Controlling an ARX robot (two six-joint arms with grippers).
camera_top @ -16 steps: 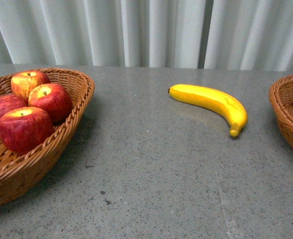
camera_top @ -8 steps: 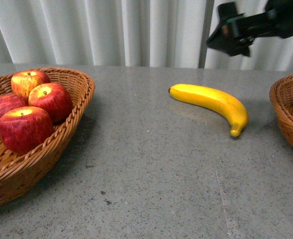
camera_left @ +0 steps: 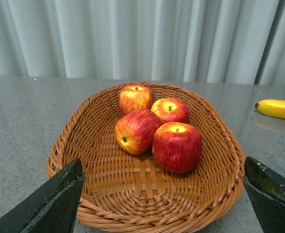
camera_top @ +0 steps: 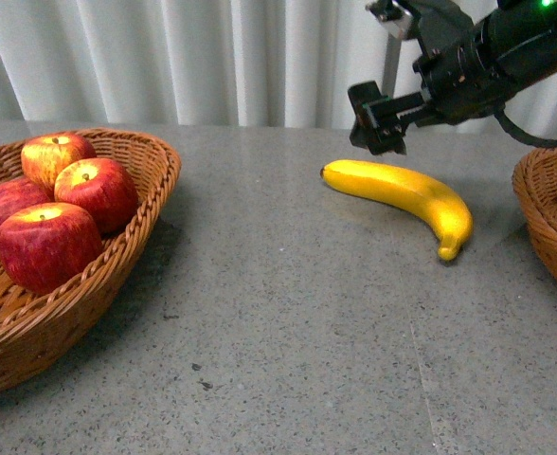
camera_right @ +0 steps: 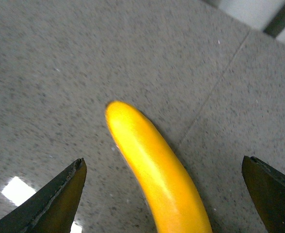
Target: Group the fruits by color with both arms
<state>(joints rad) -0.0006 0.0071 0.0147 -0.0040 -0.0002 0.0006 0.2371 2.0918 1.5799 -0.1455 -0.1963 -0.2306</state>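
Banana (camera_top: 402,194) lies loose on the desk (camera_top: 288,313), toward 1 o'clock from the desk's middle in the front view, stem end pointing to 5 o'clock. It is the one fruit seen outside a basket. Four apples (camera_top: 61,204) sit in the wicker basket (camera_top: 155,190) at 9 o'clock, and a second basket (camera_top: 534,213) at 3 o'clock shows yellow pieces at its edge.

The step in hand looks like the reach for the banana. The right end effector (camera_top: 383,66) hangs just above the dark-tipped end with its fingers spread wide and nothing between them. The right wrist view shows the fruit running between the two fingers without touching either.

The left end effector (camera_left: 162,204) is also spread and empty, facing the apple basket.

The next move probably calls for lowering until the fingers straddle the curved body, closing nearer its thick middle, then carrying it to the 3 o'clock basket.
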